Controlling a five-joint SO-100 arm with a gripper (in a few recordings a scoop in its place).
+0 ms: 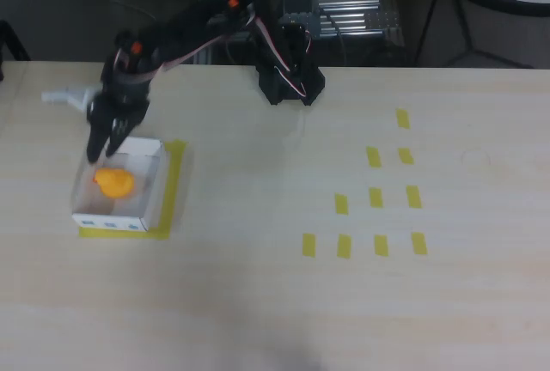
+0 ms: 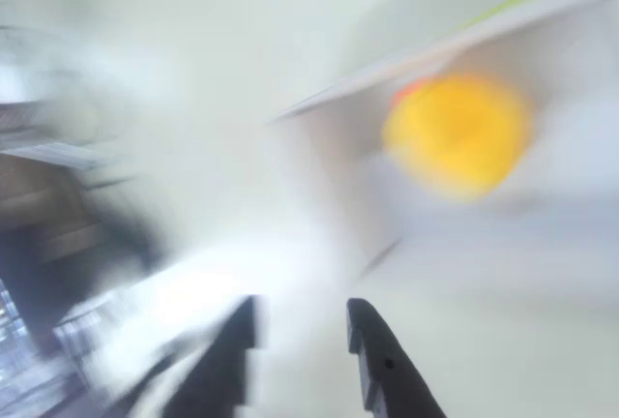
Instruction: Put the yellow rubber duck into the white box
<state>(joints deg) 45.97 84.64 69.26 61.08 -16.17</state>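
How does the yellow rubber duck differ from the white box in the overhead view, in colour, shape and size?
The yellow rubber duck is orange-yellow, whereas the white box is white with small blue marks on one outer side. The duck is rounded; the box is rectangular with thin walls. The duck is much smaller and lies inside the box, apart from the closing gripper above it. Both rest at the left of the table.

Pale matt wood-grain table (image 1: 275, 302)

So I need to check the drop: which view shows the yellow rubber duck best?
The overhead view: the yellow rubber duck is sharp there, lying inside the white box, apart from the gripper. The wrist view shows it larger but as a motion-blurred yellow blob.
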